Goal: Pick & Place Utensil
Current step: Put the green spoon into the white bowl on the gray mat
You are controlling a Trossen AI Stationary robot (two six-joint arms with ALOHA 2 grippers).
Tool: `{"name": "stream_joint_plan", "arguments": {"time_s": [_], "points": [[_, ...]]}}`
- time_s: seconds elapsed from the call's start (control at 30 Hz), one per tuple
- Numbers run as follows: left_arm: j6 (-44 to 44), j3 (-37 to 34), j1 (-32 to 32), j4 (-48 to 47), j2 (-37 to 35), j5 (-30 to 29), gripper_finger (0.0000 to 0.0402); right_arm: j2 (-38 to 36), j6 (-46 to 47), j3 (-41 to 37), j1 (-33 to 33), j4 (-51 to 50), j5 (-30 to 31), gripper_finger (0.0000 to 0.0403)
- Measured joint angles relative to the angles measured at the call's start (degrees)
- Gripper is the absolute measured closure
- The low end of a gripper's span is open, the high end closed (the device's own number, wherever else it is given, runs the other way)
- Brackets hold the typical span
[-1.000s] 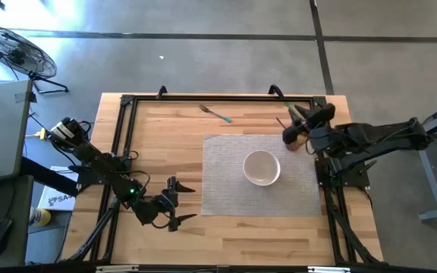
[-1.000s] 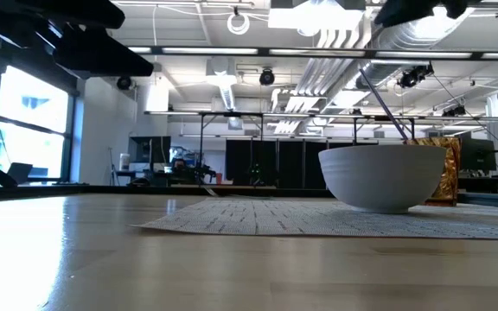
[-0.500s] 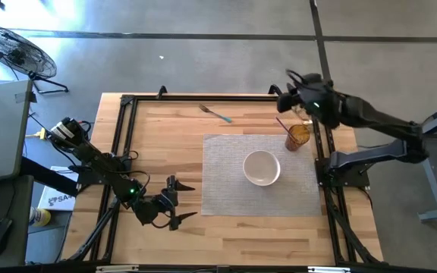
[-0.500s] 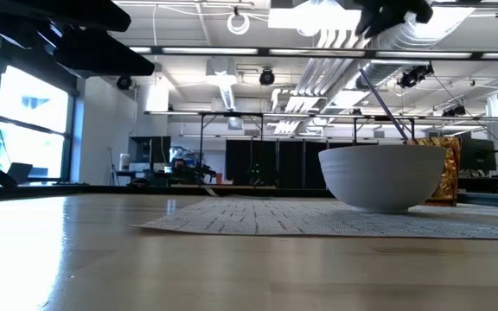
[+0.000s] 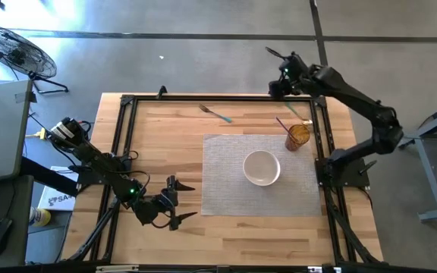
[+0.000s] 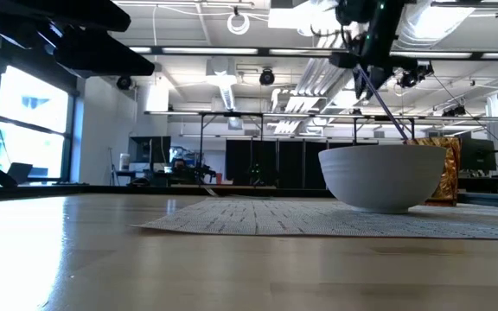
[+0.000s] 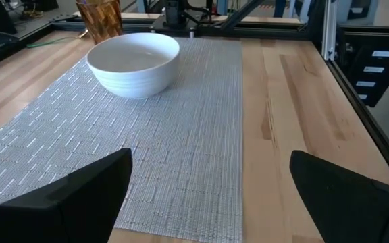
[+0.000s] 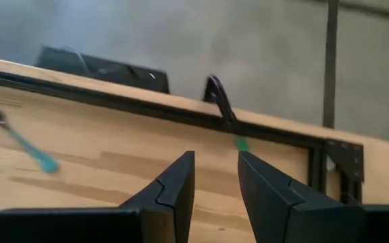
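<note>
From above: right gripper (image 5: 277, 72) raised over the far edge of the worktop (image 5: 158, 144), beyond the white bowl (image 5: 262, 167), jaws a narrow gap apart and gripping nothing. Teal-handled fork (image 5: 215, 114) flat on bare wood, far-left of the bowl, off the grey placemat (image 5: 226, 182), well apart from the gripper. Amber glass (image 5: 298, 136) with one utensil in it just beyond the bowl on the right. Left gripper (image 5: 182, 202) parked near-left of the bowl, beside the placemat, jaws spread wide, empty.

At table height: bowl (image 6: 382, 177) on the placemat (image 6: 301, 218), amber glass (image 6: 440, 169) behind it, one thin utensil handle slanting up out of it. Right gripper (image 6: 368, 34) dark and high above the bowl. Fork not visible here.

Left wrist: both wide-spread fingers (image 7: 80, 196) in the foreground, bowl (image 7: 134, 62) and glass (image 7: 100, 17) ahead across the placemat (image 7: 147, 155). Nothing between the jaws.

Right wrist: fingers (image 8: 167, 196) close together with a slim gap, nothing in it. Fork (image 8: 22, 145) off to one side on the wood, tines blurred, black frame rail (image 8: 147, 108) beyond.

Probable step: reaching for the fork. For a clean pick: gripper centred over the teal handle, jaws widened first, turned to straddle the handle crosswise, then lowered until nearly on the wood before closing, since a flat, thin utensil slips out of a shallow pinch.
</note>
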Motion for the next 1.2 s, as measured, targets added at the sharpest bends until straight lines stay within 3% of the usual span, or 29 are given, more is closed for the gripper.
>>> {"name": "stream_joint_plan", "arguments": {"time_s": [0.23,0.53,0.9,1.03,1.2], "points": [[3.09,0.0,0.0,-0.02,0.0,0.14,0.0005,5.24,-2.75,-5.02,-7.16,1.68,-2.95,0.0286],[5.38,0.0,0.0,0.0,0.0,0.07,0.0005,11.06,-3.51,-13.08,-14.67,9.16,-8.62,0.024],[8.37,0.0,0.0,0.0,0.0,-0.04,0.0005,18.52,-6.14,-20.51,-17.3,17.86,-9.71,0.0221],[8.39,0.0,0.0,-0.02,0.0,-0.03,0.0005,19.36,-6.5,-21.08,-18.29,19.53,-13.43,0.0221],[8.39,0.02,0.0,-0.04,0.0,-0.02,0.0005,19.23,-5.43,-20.98,-18.34,19.62,-12.9,0.0227]]}}
